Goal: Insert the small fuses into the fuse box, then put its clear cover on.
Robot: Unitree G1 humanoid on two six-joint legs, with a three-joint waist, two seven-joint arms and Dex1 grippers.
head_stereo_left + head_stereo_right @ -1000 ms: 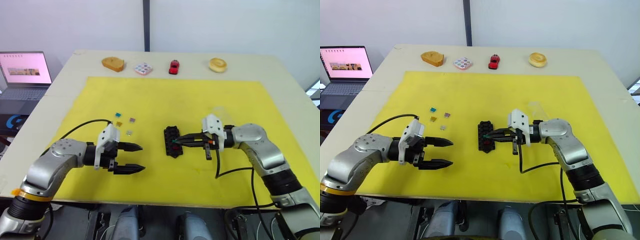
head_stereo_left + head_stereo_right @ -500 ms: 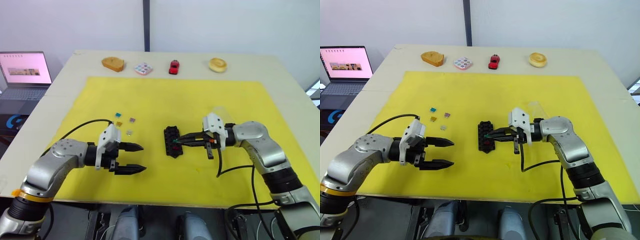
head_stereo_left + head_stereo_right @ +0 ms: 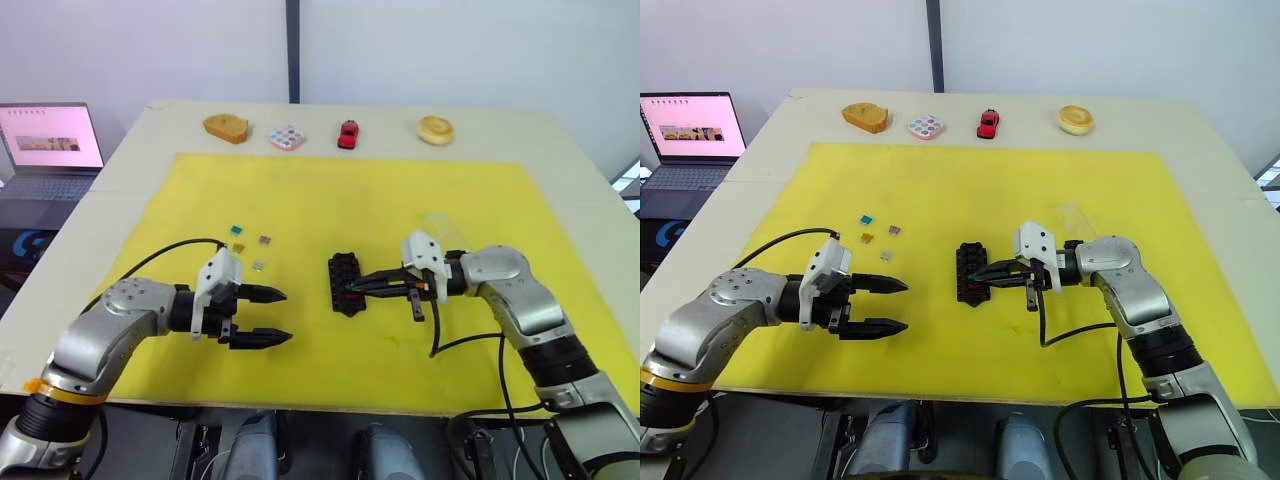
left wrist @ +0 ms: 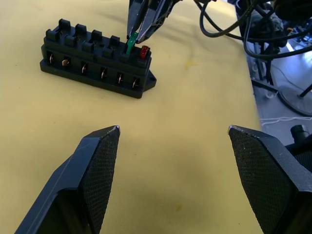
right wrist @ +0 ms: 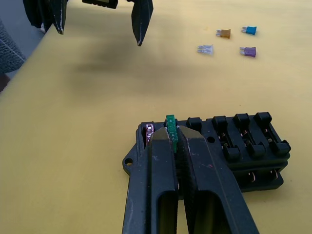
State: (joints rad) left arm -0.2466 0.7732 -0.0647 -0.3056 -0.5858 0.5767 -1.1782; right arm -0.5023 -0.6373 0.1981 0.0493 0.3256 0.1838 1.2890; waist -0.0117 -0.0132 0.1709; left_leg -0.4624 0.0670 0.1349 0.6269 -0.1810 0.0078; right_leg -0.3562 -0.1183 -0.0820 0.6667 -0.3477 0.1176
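Observation:
The black fuse box (image 3: 345,283) lies on the yellow mat, with a red fuse (image 4: 144,52) seated in its end slot. My right gripper (image 3: 352,287) is shut on a green fuse (image 5: 170,127), holding it upright just above the slot beside the red one. Teal (image 3: 237,229), amber (image 3: 238,246), purple (image 3: 265,240) and grey (image 3: 258,265) fuses lie loose to the left of the box. My left gripper (image 3: 285,316) hovers open and empty, nearer to me than those fuses. The clear cover (image 3: 1072,212) shows as a faint glint beyond my right wrist.
Along the table's far edge sit a slice of bread, a white tile with coloured dots (image 3: 287,136), a red toy car (image 3: 348,133) and a tan ring (image 3: 435,129). A laptop (image 3: 50,140) stands off the table's left side.
My right gripper has sunk slightly over the fuse box with the green fuse. The left gripper has stayed put.

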